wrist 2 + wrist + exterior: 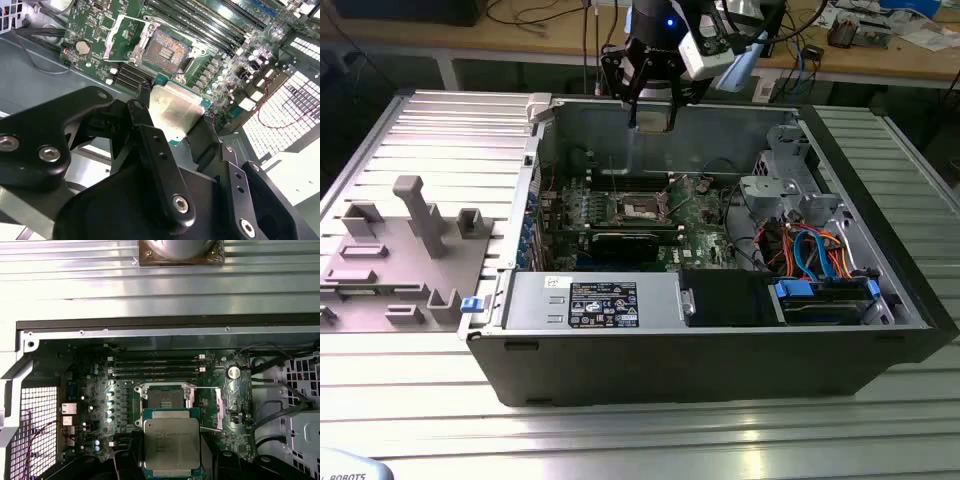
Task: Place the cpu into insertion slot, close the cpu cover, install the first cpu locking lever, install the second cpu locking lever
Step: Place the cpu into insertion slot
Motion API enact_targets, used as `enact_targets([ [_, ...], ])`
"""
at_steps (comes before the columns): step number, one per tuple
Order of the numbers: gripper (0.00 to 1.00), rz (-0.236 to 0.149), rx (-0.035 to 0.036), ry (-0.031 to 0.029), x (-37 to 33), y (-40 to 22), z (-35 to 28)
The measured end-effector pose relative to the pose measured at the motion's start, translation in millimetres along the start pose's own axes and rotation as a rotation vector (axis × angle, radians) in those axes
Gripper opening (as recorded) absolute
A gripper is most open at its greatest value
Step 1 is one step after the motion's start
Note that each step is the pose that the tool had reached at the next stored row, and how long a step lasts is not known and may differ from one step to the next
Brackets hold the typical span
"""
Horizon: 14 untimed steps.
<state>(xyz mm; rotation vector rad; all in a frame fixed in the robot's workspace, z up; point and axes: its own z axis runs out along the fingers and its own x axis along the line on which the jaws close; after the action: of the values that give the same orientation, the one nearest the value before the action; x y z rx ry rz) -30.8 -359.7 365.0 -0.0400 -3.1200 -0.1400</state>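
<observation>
My gripper (652,108) hangs above the back of the open computer case, shut on the cpu (655,117). In both wrist views the cpu (172,442) (175,107) shows its silver-grey top, pinched at two opposite edges by the black fingers (145,112). The gripper (172,462) holds it well above the green motherboard (95,405). The insertion slot (165,398) (167,47) (642,207) lies bare with its dark centre showing. The cpu cover (212,407) (120,35) is swung open beside the slot.
Long black memory slots (157,367) run beside the socket, and a coin battery (233,372) sits near it. A grey power supply (595,300), blue and orange cables (815,250) and a drive bay fill the case's front. A grey fixture (415,240) stands on the exterior view's left.
</observation>
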Motion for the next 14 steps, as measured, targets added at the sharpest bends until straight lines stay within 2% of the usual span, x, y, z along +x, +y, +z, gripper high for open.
enact_targets([
  [14,0.54,0.0,0.0001,0.0,0.6,-0.3,2.8],
])
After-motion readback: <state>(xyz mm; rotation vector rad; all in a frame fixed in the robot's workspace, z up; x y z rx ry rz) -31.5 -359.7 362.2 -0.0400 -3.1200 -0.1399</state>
